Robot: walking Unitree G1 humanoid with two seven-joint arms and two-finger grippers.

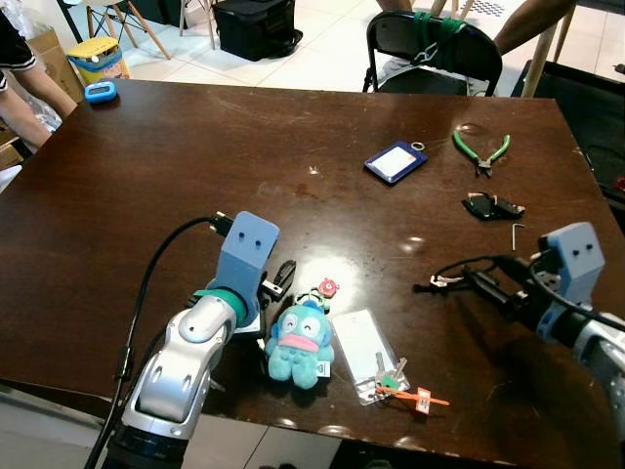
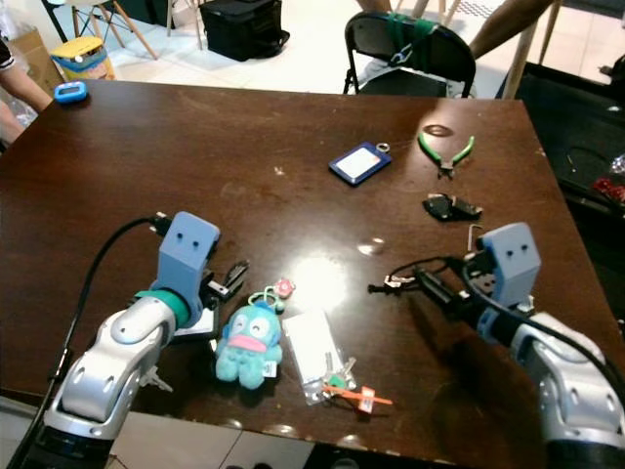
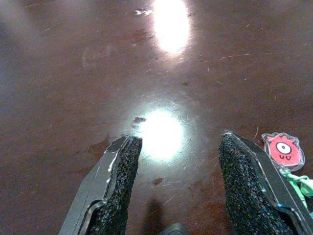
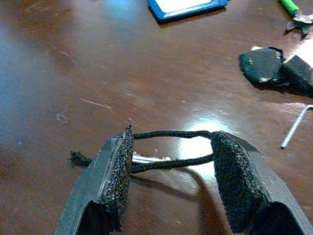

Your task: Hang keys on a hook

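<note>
Left hand (image 3: 173,186), fingers apart, hovers over the counter (image 1: 146,195) at nine o'clock of the blue plush keychain (image 1: 299,342). Right hand (image 4: 168,156), fingers apart, straddles a black cord loop (image 4: 171,147), perhaps touching it. No writing legible.

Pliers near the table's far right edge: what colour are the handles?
Green handles on the pliers, clearest in the left eye view.

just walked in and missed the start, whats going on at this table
A humanoid robot is working at a dark brown wooden table. Its right gripper has a black cord loop stretched between its open fingers, low over the tabletop. Its left gripper is open over bare wood beside a blue plush fish toy with a small red round charm. A clear plastic pouch of keys lies near the toy. I can't make out a hook.
</note>
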